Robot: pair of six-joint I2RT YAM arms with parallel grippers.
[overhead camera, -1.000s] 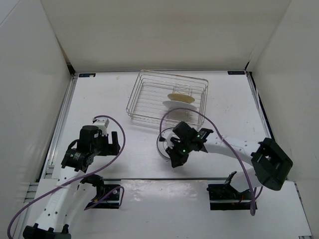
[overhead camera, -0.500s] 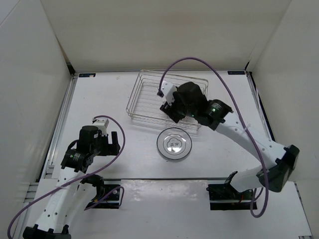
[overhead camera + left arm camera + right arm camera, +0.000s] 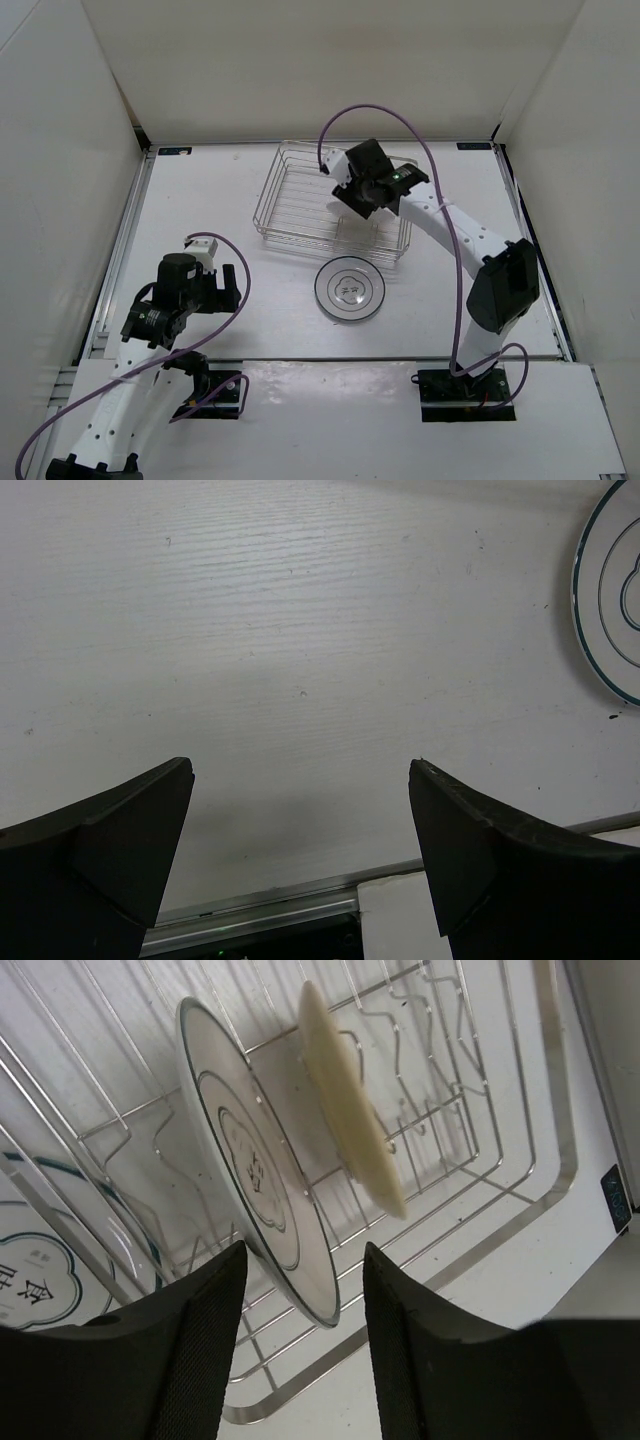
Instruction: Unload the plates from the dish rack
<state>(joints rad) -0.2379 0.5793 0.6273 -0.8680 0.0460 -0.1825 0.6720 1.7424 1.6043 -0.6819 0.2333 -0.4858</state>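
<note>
Plates: white plate [image 3: 255, 1175] and tan plate [image 3: 350, 1110] stand on edge in the rack [image 3: 290, 190]; third plate [image 3: 349, 289] lies flat on the table [image 3: 200, 200], nearer. Right gripper [image 3: 302, 1260] wide, jaws either side of the white rim. Judged rigid, glazed, slippery, breakable: pinch the top rim firmly

Silver wire dish rack [image 3: 470, 1110]: white round plate with ringed rim [image 3: 250, 1170] stands on edge, tan-beige round plate [image 3: 350, 1130] tilted just behind it. End effector [image 3: 302, 1290] jaws parted, straddling the white plate's top edge. Second white ringed plate [image 3: 30, 1260] flat on table [image 3: 480, 1290], outside the rack.
</note>
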